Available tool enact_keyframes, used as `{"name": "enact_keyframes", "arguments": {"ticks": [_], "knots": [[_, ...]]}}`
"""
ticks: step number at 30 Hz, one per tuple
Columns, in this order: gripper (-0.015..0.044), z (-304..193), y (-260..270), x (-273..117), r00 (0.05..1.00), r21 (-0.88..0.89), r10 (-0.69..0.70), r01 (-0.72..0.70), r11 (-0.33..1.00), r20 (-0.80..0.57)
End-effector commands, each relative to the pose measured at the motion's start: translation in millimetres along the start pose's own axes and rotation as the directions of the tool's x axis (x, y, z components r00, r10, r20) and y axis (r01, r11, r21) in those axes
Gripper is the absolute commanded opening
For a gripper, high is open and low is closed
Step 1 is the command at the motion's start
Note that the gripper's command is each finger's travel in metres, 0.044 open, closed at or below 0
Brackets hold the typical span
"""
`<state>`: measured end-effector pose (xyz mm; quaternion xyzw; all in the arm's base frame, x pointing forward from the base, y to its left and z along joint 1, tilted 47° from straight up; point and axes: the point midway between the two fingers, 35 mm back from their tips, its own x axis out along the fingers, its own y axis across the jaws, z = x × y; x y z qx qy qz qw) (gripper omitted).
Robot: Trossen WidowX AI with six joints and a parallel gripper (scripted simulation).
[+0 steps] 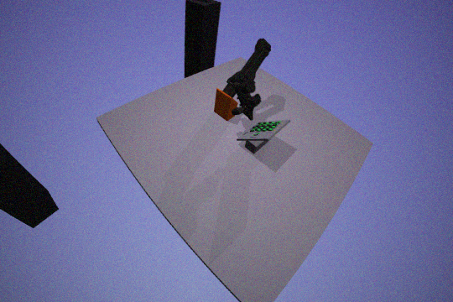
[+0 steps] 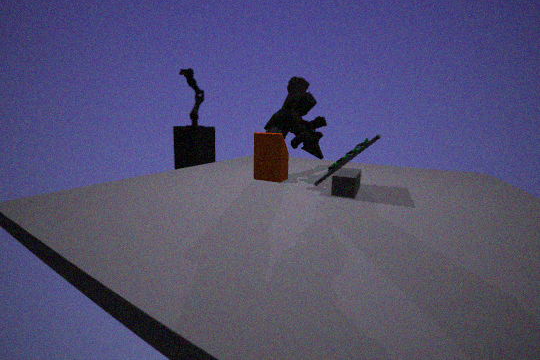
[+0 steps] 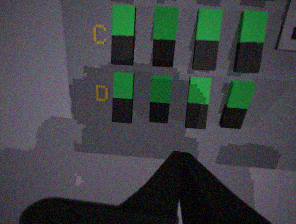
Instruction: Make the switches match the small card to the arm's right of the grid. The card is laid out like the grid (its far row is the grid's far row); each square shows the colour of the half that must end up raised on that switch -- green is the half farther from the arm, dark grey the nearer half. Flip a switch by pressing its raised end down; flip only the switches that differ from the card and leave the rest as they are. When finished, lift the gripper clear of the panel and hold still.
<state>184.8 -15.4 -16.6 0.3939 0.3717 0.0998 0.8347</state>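
Observation:
The tilted switch panel (image 1: pixel 244 137) (image 2: pixel 324 179) (image 3: pixel 78 47) faces the arm. In the wrist view, row C (image 3: pixel 123 21) and row D (image 3: pixel 123 85) show four switches each, green on the far half and dark on the near half. C2 (image 3: pixel 165 23) and D2 (image 3: pixel 161 90) look darker green; C3 (image 3: pixel 209 25) looks brighter. I cannot tell surely which halves are raised. The card (image 3: pixel 286 41) shows only a corner at the right edge, so its pattern is cut off. My gripper (image 1: pixel 252 117) (image 2: pixel 321 157) (image 3: pixel 179 159) is shut and empty, above the panel's near edge, apart from the switches.
An orange block (image 1: pixel 225 105) (image 2: pixel 270 158) stands beside the arm. A dark block (image 1: pixel 254 147) (image 2: pixel 346 184) sits under the panel. A dark pillar (image 1: pixel 201 37) (image 2: pixel 194 148) with a small arm stands behind the table. Farther rows are cut off at the wrist view's top.

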Motion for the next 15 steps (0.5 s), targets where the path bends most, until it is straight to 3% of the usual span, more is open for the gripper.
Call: {"name": "enact_keyframes", "arguments": {"ticks": [1, 8, 15], "knots": [[0.0, 6, 12, -24, 0.999, -0.031, 0.019, -0.018, 0.999, 0.039], [0.0, 10, 11, -25, 0.999, -0.035, 0.018, -0.016, 0.999, 0.039], [0.0, 69, 2, -33, 0.999, -0.035, 0.018, -0.017, 0.999, 0.04]]}}
